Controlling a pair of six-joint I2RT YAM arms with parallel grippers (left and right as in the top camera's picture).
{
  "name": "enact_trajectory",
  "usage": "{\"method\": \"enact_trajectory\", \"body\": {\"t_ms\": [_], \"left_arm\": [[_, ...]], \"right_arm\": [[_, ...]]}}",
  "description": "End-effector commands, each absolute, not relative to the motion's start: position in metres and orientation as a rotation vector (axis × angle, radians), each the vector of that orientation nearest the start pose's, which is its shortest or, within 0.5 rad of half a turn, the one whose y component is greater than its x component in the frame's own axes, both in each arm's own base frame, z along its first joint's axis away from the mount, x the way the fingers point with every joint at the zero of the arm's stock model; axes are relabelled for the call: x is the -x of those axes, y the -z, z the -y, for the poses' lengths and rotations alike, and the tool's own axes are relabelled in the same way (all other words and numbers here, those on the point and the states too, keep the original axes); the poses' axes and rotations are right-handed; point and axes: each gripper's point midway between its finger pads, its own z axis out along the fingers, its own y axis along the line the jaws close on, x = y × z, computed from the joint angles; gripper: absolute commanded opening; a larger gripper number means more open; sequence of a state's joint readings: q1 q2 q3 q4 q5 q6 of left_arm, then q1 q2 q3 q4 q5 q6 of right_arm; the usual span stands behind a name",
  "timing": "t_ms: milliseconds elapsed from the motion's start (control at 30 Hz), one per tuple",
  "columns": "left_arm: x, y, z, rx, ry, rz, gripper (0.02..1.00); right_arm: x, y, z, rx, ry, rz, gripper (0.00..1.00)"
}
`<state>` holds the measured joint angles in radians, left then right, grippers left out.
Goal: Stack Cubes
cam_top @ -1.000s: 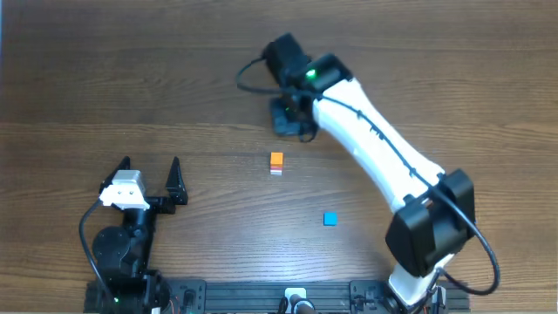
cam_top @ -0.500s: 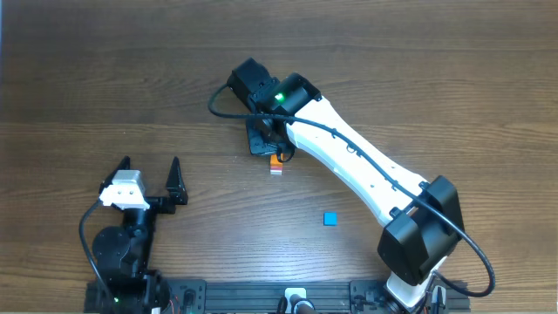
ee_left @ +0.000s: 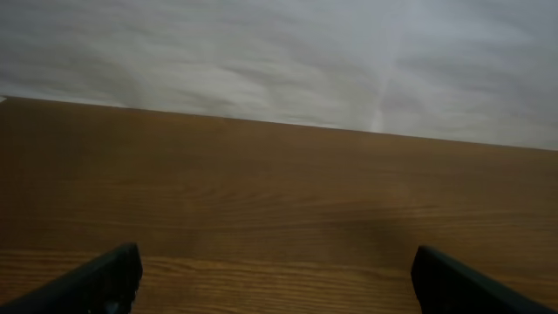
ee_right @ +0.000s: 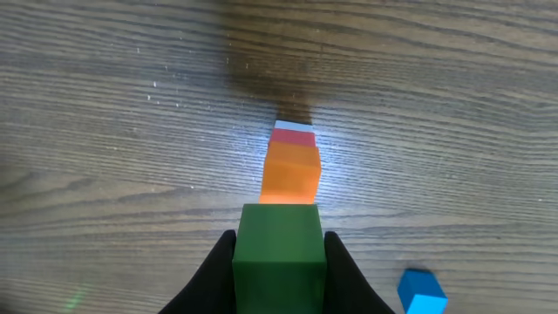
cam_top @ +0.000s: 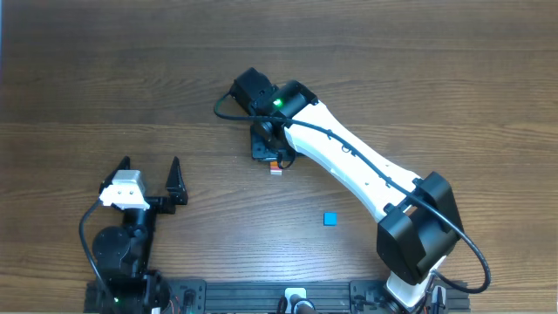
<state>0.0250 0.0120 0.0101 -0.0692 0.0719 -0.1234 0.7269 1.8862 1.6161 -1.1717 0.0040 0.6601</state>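
Observation:
My right gripper (ee_right: 279, 263) is shut on a green cube (ee_right: 279, 251) and hangs just above a small stack. The stack's top is an orange cube (ee_right: 292, 173), with a red and white piece (ee_right: 293, 133) under it. In the top view the right gripper (cam_top: 268, 146) covers most of that stack (cam_top: 276, 167) near the table's middle. A blue cube (cam_top: 330, 218) lies alone nearer the right arm's base, and shows as the blue cube (ee_right: 423, 293) beside the green one. My left gripper (cam_top: 148, 171) stands open over bare wood at the near left, its fingers (ee_left: 98, 281) wide apart.
The wooden table (cam_top: 453, 96) stretches bare around the stack. The right arm's white link (cam_top: 349, 170) crosses diagonally above the table between the stack and its base. A pale wall (ee_left: 279, 52) rises behind the table's far edge.
The right gripper, holding the green cube, has swung left and closer to the near edge, from behind the stack to right over it. The left arm has stayed still.

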Motion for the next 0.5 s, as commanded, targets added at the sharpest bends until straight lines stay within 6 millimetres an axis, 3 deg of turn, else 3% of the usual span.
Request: {"method": "enact_trajectory", "body": {"t_ms": [33,300,500], "left_arm": [[-0.246,-0.157,0.006,0.063,0.132,-1.644,1.0],[-0.246,-0.157,0.006,0.063,0.133,-1.644,1.0],[-0.246,-0.157,0.006,0.064,0.132,-1.644,1.0]], "right_arm": [[-0.286,-0.102,-0.259,0.036,-0.086,-3.048,0.009],[-0.285,-0.083,-0.26,-0.001,-0.043,-3.088,0.012],[-0.286,-0.079,-0.26,-0.028,-0.035,-3.094,0.009]]}}
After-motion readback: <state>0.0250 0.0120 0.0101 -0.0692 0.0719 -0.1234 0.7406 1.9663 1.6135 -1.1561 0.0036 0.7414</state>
